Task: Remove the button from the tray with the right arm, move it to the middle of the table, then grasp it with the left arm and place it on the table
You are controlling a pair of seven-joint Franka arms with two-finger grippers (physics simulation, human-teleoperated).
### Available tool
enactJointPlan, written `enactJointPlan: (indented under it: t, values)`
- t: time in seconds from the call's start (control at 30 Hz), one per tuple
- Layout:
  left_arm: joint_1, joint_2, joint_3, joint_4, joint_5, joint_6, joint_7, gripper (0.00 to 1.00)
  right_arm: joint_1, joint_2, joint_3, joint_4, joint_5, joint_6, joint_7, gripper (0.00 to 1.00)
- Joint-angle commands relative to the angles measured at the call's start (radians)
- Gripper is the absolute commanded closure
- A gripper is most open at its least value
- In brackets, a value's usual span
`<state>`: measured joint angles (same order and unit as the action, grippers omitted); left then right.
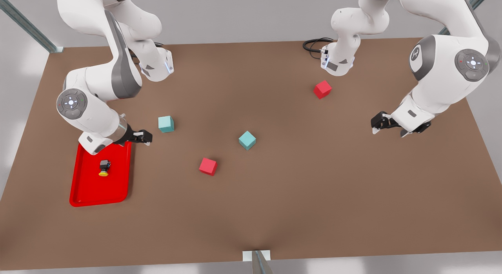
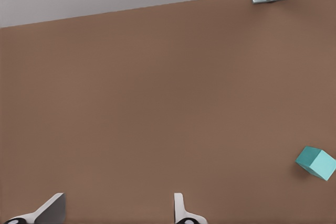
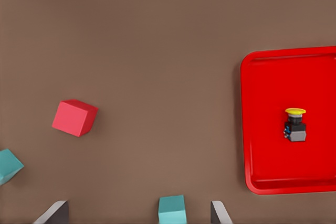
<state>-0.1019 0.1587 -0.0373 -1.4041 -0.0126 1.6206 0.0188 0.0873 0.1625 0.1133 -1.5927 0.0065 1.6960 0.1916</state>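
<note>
The button (image 1: pixel 104 168), with a black base and yellow cap, lies inside the red tray (image 1: pixel 117 187) at the front view's left. My right gripper (image 1: pixel 144 139) hovers open just past the tray's far corner, apart from the button. In the right wrist view the button (image 3: pixel 295 125) rests on the tray (image 3: pixel 262 103), off to the side of the right gripper (image 3: pixel 136 213). Over the brown table (image 1: pixel 313 187) at the front view's right, my left gripper (image 1: pixel 390 130) waits open. The left gripper (image 2: pixel 115 211) has nothing between its fingers.
Two teal cubes (image 1: pixel 166 124) (image 1: pixel 247 140) and two red cubes (image 1: pixel 208 166) (image 1: pixel 322 89) are scattered on the table. One teal cube (image 3: pixel 172 209) sits between the right fingers' line of view. A metal post (image 1: pixel 257 260) stands at the near edge.
</note>
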Motion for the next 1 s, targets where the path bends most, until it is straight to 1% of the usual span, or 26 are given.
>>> enactJointPlan:
  t: [0.0,0.07,0.1,0.13,0.2,0.27,0.33,0.4,0.43,0.47,0.5,0.6,0.7,0.73,0.77,0.87,0.9,0.97]
  values:
    - [-0.002,-0.002,-0.010,0.001,0.003,0.004,0.000,0.00,0.000,0.000,0.000,0.000,0.001,-0.003,0.000,0.00]
    - [-0.002,-0.001,-0.010,0.001,0.003,0.004,0.000,0.00,-0.003,0.017,0.000,0.026,-0.010,-0.018,-0.004,0.00]
    - [-0.002,0.001,-0.010,0.001,0.003,0.004,0.000,0.00,0.002,0.034,0.000,0.048,-0.010,-0.107,-0.008,0.00]
    - [-0.002,0.001,-0.010,0.001,0.003,0.004,0.000,0.00,0.002,0.046,0.002,0.054,-0.008,-0.136,-0.008,0.00]
    - [-0.004,0.008,-0.010,0.001,0.003,0.004,0.000,0.00,0.003,0.061,0.002,0.056,0.000,-0.145,-0.003,0.00]
    - [-0.005,0.025,-0.009,0.002,0.005,0.004,0.001,0.00,-0.012,0.081,-0.003,0.063,-0.014,-0.170,-0.061,0.00]
    - [-0.005,0.044,-0.010,0.001,0.005,0.005,0.000,0.00,-0.055,0.127,-0.001,0.105,-0.005,-0.194,-0.064,0.00]
    - [-0.007,0.054,-0.010,0.002,0.005,0.012,0.000,0.00,-0.096,0.170,-0.003,0.102,-0.016,-0.187,-0.098,0.00]
    - [-0.007,0.054,-0.010,0.002,0.011,0.012,0.000,0.00,-0.121,0.216,-0.003,0.103,-0.068,-0.165,-0.103,0.00]
    - [-0.005,0.056,-0.009,0.001,0.011,0.012,0.000,0.00,-0.175,0.253,-0.001,0.105,-0.115,-0.110,-0.193,0.00]
    - [-0.005,0.054,-0.009,0.001,0.011,0.012,0.001,0.00,-0.213,0.284,-0.001,0.105,-0.115,-0.018,-0.251,0.00]
    - [-0.007,0.056,-0.010,-0.001,0.011,0.007,0.003,0.00,-0.279,0.344,-0.003,0.105,-0.115,0.117,-0.360,0.00]
    - [-0.007,0.059,-0.010,-0.003,0.013,0.004,0.003,0.00,-0.310,0.408,-0.003,0.105,-0.118,0.145,-0.376,0.00]
    - [-0.008,0.059,-0.010,-0.003,0.013,0.002,0.003,0.00,-0.325,0.443,-0.003,0.102,-0.114,0.204,-0.380,0.00]
    - [-0.009,0.059,-0.010,-0.004,0.013,-0.005,0.003,0.00,-0.333,0.479,-0.003,0.103,-0.117,0.287,-0.448,0.00]
    - [-0.009,0.061,-0.016,-0.004,0.014,-0.007,0.003,0.00,-0.345,0.485,-0.003,0.099,-0.172,0.378,-0.527,0.00]
    - [-0.009,0.059,-0.016,-0.004,0.014,-0.007,0.003,0.00,-0.357,0.488,-0.003,0.099,-0.206,0.384,-0.537,0.00]
    - [-0.009,0.074,-0.018,-0.004,0.014,-0.005,0.003,0.00,-0.400,0.488,0.000,0.102,-0.200,0.389,-0.627,0.00]
